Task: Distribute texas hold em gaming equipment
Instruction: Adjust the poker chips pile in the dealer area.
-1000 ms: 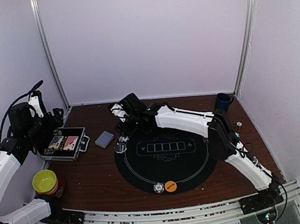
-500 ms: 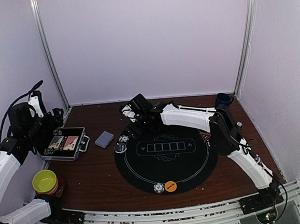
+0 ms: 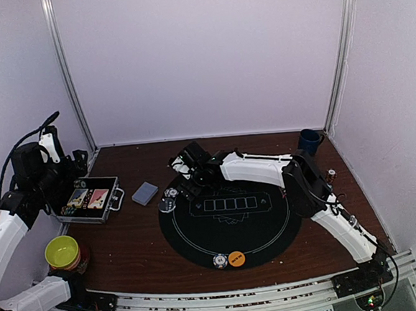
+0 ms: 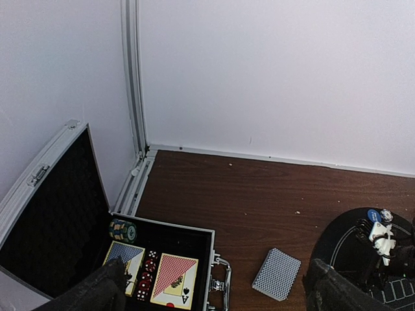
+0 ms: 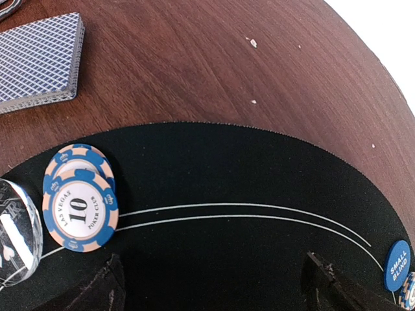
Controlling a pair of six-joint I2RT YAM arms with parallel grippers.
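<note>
You see a brown wooden table (image 3: 128, 241) closed in by plain white walls (image 3: 200, 55). A round black mat (image 3: 232, 233) with white lines lies in the middle of it. At the left stands an open case (image 4: 194, 243) with its lid tilted back and cards face up inside. The yellow-green bowl (image 3: 62, 251) is near the left front corner and the dark blue cup (image 3: 309, 141) is at the far right.

The deck of grey-blue-backed cards (image 3: 145, 193) lies on the wood between the case and the mat. Two blue chips (image 5: 79, 204) marked 10 overlap at the far-left edge of the mat, just beside a clear round piece (image 5: 16, 233). A blue button (image 5: 397, 264) rests further along the same rim. At the near edge of the mat, a striped chip (image 3: 220, 260) and the orange button (image 3: 236, 258) sit side by side.

Your left arm is raised at the left side, with its wrist high above the case. The left gripper (image 4: 214, 298) has its fingers spread wide and holds nothing.

Your right arm bends at the elbow and reaches leftwards across the far part of the mat. The right gripper (image 5: 214, 291) hangs low over the mat near the blue chips. Its fingers stand wide apart, with only bare mat between them.
</note>
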